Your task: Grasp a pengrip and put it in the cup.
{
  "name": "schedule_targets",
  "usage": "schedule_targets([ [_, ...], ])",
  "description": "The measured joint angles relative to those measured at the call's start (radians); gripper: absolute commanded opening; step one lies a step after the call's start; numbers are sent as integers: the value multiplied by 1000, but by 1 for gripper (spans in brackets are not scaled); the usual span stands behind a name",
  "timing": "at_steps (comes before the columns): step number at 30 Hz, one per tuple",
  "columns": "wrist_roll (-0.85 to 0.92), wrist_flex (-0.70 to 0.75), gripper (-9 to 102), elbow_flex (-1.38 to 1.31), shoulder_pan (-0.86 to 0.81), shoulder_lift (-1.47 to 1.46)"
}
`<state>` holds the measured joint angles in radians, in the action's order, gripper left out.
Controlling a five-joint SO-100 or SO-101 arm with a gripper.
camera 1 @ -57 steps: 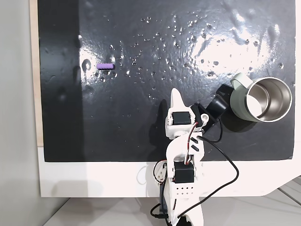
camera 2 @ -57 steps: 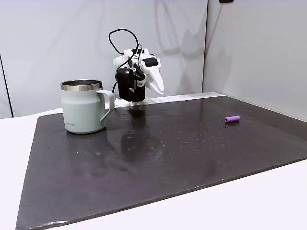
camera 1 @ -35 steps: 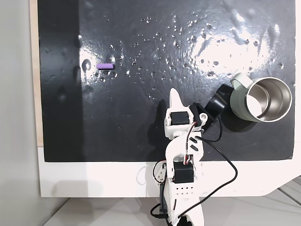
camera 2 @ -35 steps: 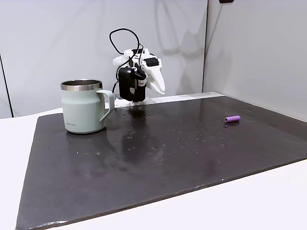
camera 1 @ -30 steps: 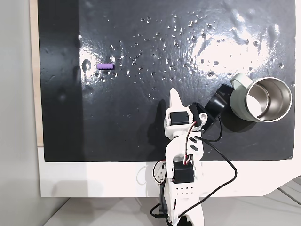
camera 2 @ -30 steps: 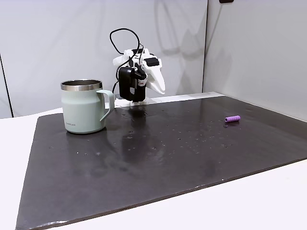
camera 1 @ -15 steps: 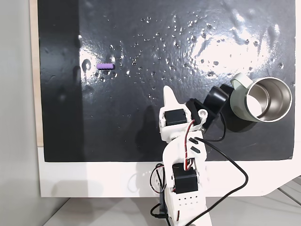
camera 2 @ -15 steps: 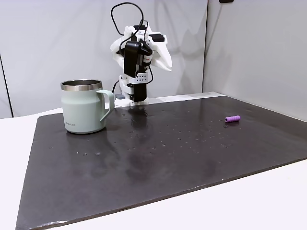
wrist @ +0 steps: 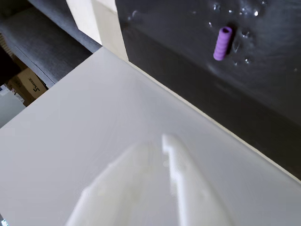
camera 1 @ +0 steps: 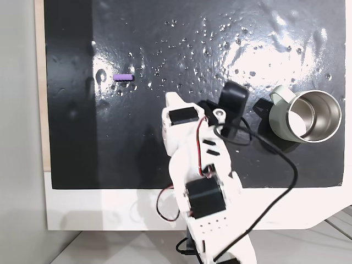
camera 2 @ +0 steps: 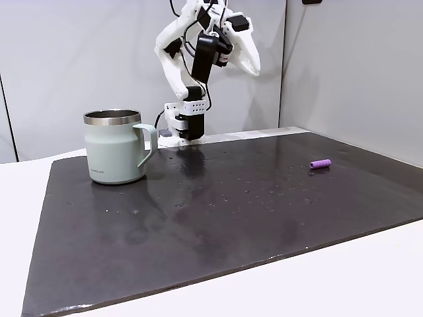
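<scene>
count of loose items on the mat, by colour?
Purple: 1, the pengrip, lying on the black mat.
Sage green: 1, the cup, standing upright.
Total: 2.

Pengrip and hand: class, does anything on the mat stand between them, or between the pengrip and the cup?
Nothing visible does. The pengrip lies alone on the black mat, with bare mat between it and the cup. The hand hangs high above the mat, with open air towards the pengrip.

A glossy black mat (camera 2: pixel 218 211) covers a white table (camera 2: pixel 317 284) before pale grey walls (camera 2: pixel 79 53).
</scene>
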<state>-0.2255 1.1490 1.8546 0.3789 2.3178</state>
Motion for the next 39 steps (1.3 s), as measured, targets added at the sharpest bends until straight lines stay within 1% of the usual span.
schedule_targets([
  [5,-83,175,14,-278,34,-276],
  [7,-103,215,20,-351,34,-380],
  [8,-115,221,20,-370,32,-420],
  [16,-212,227,21,-568,32,-667],
  [28,-284,229,21,-857,155,-996],
  [39,-351,229,22,-1025,198,-1287],
])
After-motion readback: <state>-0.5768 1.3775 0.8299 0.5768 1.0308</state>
